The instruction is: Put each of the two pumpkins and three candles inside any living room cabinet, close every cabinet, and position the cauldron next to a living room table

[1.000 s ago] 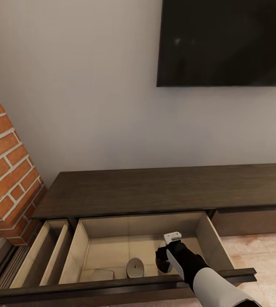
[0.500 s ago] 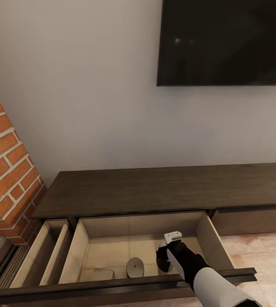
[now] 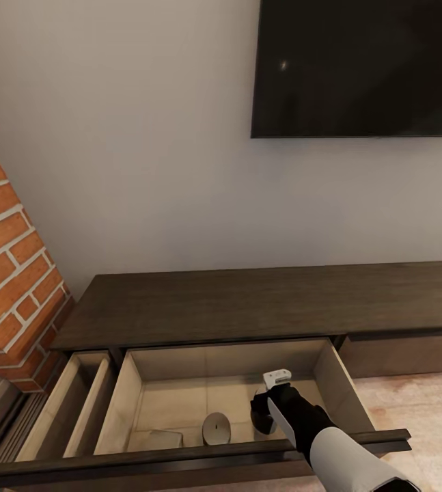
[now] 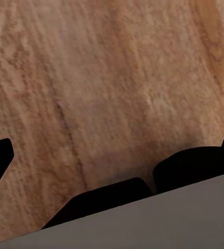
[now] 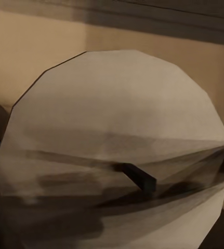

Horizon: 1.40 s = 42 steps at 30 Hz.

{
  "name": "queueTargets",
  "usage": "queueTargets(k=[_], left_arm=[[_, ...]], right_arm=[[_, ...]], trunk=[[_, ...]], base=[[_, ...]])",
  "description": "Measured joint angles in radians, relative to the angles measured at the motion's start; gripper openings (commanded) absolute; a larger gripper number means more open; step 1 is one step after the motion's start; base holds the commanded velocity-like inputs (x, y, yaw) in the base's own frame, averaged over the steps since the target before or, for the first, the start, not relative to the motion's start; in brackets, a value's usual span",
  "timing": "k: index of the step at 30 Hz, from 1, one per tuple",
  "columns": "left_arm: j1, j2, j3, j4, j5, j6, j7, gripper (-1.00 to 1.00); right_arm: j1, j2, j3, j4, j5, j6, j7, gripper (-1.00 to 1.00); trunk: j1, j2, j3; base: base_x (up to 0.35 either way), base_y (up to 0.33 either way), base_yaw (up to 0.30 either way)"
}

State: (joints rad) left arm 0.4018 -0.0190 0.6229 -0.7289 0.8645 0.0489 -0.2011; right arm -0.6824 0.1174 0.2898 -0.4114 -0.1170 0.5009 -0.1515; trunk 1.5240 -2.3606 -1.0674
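A brick column (image 3: 12, 287) stands at the left, beside the long dark cabinet (image 3: 248, 304) under a wall-mounted television (image 3: 361, 68); the cabinet's wide drawer (image 3: 135, 386) is pulled open, pale inside, and a narrower drawer (image 3: 74, 403) to its left is open too; one candle (image 3: 216, 428) stands on the drawer floor near the front edge, about midway along it; just to its right the right gripper (image 3: 264, 422) reaches down into the drawer, clamped on a second candle (image 5: 117, 150) whose pale top and dark wick loom close in the right wrist view; the left gripper's (image 4: 112, 155) fingers are spread apart over wooden floor (image 4: 106, 78).
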Motion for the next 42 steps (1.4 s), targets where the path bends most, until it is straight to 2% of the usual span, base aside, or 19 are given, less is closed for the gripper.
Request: queueTargets(k=[5,12,23,39,42], left_arm=[[0.0,0.0,0.0,0.0,0.0,0.0,0.0,1.0],[0.0,0.0,0.0,0.0,0.0,0.0,0.0,1.0],[0.0,0.001,0.0,0.0,0.0,0.0,0.0,1.0],[0.0,0.003,0.0,0.0,0.002,0.002,0.001,1.0],[0.0,0.003,0.0,0.0,0.003,0.002,0.002,1.0]], right_arm=[[-0.002,0.0,0.0,0.0,-0.001,0.004,0.006,1.0],[-0.005,-0.004,0.0,-0.009,-0.001,0.054,0.008,1.0],[0.0,-0.007,0.004,-0.098,-0.004,0.064,0.008,1.0],[0.004,-0.01,0.004,-0.118,-0.005,0.066,0.008,1.0],[0.003,-0.016,0.002,-0.154,-0.007,0.205,0.009,1.0]], trunk=[[0.0,0.0,0.0],[0.0,0.0,0.0],[0.0,0.0,0.0],[0.0,0.0,0.0],[0.0,0.0,0.0]], base=[[0.0,0.0,0.0],[0.0,0.0,0.0],[0.0,0.0,0.0],[0.0,0.0,0.0],[0.0,0.0,0.0]])
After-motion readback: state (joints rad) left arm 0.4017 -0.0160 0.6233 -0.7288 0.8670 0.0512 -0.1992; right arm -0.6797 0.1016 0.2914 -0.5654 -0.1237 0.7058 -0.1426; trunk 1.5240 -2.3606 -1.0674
